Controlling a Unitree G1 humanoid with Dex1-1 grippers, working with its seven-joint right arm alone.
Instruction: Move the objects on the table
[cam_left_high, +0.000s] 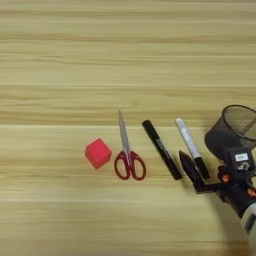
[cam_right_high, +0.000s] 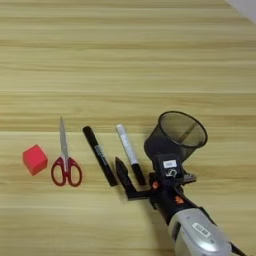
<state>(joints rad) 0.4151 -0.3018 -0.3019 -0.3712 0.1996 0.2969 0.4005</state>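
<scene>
On the table (cam_left_high: 125, 60) lie a small red cube (cam_left_high: 98, 153), a long black marker (cam_left_high: 161, 149) and a white-barrelled marker (cam_left_high: 191, 146) whose black cap points toward me. A round black wire-mesh pen cup (cam_right_high: 176, 135) stands upright just right of the markers. My right gripper (cam_right_high: 138, 168) comes in from the bottom right and sits low at the white marker's cap end. One black finger (cam_right_high: 122, 172) lies between the two markers, and the gripper body covers the other side. The gripper is open, and the cap lies within its span.
Red-handled scissors (cam_left_high: 128, 155) lie between the cube and the black marker, blades pointing away from me. The silver forearm (cam_right_high: 197, 232) fills the bottom right corner. The cup stands close behind the gripper body.
</scene>
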